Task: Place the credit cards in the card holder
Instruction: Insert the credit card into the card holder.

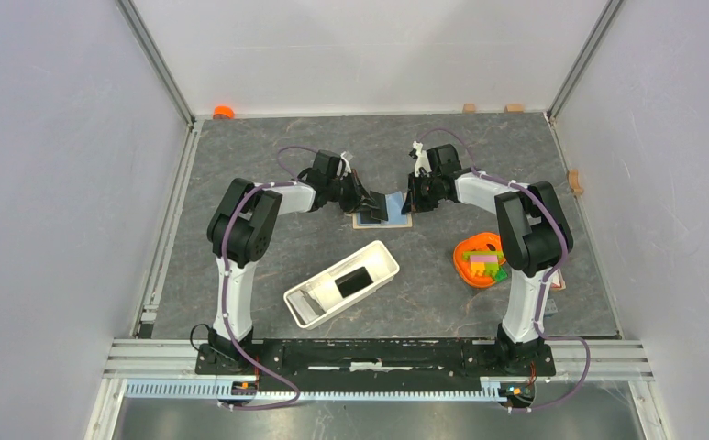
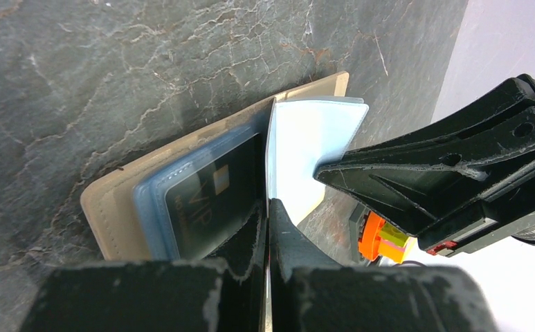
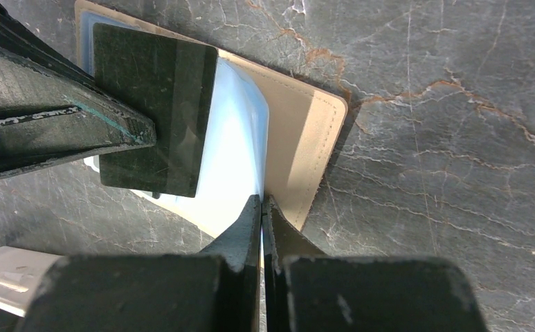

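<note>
Left gripper (image 2: 266,211): you pinch the flat black card (image 3: 160,104).
Right gripper (image 3: 261,204): you pinch the thin clear sleeve (image 3: 233,152), 3 o'clock from the card.
Card holder (image 3: 306,131): tan, stitched, rounded corners.

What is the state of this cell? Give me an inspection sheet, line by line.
Surface: dark veined table.
Job's things: tan card holder open; one credit card at its clear sleeve; second credit card in the white tray.
Clutter: orange bowl of blocks.
Hands: left hand shut on the credit card, seemingly; right hand shut on the clear sleeve.
Cables: purple cables along both arms.
Surroundings: pale walls; small orange object at far edge.
</note>
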Robot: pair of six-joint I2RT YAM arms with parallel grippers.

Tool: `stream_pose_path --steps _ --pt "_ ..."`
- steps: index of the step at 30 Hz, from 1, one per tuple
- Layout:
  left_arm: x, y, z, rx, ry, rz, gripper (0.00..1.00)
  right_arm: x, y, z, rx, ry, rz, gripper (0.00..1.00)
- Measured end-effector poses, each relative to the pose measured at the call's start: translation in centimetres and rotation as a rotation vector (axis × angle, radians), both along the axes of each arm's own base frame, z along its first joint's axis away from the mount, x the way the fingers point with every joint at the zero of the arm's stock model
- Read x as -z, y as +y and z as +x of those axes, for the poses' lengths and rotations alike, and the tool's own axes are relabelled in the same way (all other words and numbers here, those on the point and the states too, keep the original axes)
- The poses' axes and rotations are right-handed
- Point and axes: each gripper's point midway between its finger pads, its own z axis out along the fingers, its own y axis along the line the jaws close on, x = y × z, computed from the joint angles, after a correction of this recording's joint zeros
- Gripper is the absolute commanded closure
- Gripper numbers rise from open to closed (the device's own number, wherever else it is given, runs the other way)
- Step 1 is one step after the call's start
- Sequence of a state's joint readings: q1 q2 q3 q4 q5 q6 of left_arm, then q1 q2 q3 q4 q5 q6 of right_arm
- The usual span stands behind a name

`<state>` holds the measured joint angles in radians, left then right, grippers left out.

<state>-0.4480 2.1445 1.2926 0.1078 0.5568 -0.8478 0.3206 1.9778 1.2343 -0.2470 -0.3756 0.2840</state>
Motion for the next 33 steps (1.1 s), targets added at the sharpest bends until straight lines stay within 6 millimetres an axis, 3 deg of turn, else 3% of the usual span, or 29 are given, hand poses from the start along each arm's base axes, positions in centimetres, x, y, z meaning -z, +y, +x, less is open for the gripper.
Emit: stream_pose_path --steps 33 --pt "0.31 -0.09 -0.77 -0.021 0.015 -0.028 0.98 0.02 -0.03 0.00 0.008 0.004 0.000 1.00"
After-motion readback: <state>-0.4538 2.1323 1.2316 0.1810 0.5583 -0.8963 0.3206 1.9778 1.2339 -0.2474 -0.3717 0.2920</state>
